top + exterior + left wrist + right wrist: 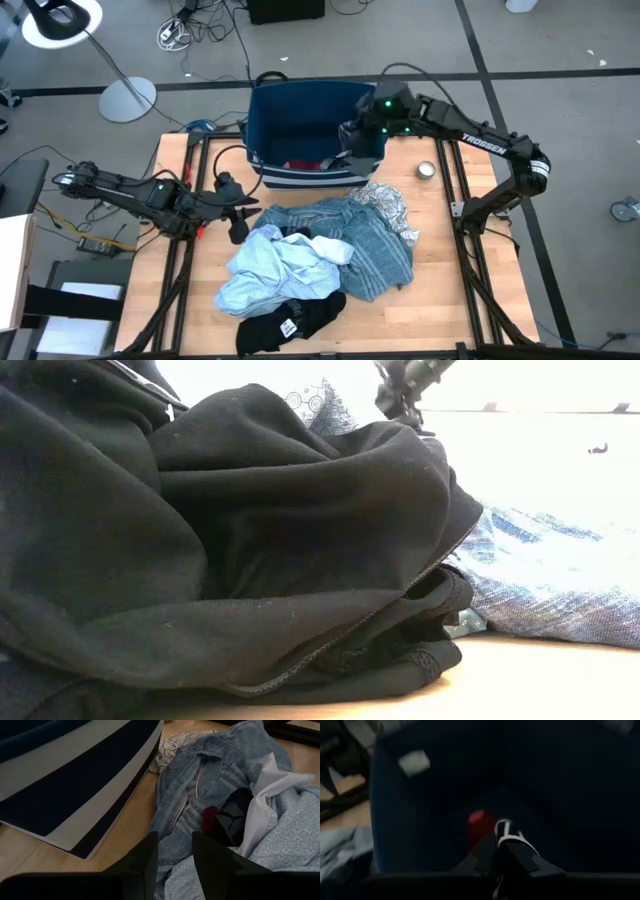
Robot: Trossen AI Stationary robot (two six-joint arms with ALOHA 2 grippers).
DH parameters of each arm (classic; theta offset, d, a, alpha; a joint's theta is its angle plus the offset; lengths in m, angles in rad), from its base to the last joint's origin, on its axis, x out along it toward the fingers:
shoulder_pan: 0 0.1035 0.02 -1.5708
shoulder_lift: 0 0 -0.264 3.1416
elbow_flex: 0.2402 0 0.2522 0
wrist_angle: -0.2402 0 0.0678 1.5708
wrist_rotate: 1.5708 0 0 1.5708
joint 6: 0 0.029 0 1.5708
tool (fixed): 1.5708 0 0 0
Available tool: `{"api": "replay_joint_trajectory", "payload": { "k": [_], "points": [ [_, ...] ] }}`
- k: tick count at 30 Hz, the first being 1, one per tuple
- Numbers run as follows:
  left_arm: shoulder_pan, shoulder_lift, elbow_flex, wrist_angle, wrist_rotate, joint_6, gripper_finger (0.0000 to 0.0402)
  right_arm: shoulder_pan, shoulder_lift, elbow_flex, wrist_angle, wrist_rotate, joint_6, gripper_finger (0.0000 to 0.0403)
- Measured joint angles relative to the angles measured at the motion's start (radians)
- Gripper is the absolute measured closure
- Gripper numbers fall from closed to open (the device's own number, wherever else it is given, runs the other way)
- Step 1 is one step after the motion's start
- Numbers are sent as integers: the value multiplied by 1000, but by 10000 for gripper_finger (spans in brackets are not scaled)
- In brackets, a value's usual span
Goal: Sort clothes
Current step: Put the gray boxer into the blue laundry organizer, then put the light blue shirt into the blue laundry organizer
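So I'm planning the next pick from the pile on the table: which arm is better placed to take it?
Left, probably. Its claw is open, raised beside the clothes pile, facing it. The right claw is over the dark blue bin, apparently shut on a garment.

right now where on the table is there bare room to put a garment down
Bare wood shows along the right side, between the striped cloth and the table edge, below the small round object. A smaller patch lies at the lower left, beside the light blue shirt. The centre is crowded, and the black pieces cover part of the near edge.
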Motion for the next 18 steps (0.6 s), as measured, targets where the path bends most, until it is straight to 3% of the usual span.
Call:
{"api": "replay_joint_trajectory", "payload": {
  "k": [5,11,18],
  "points": [
    [0,0,0,1,0,-18,277,-1,0,-31,-36,-65,23,313],
    [0,0,0,0,16,-61,277,-2,0,48,-145,-65,-19,244],
    [-16,24,0,26,108,-101,277,2,-10,187,-388,-64,-58,217]
  ]
}}
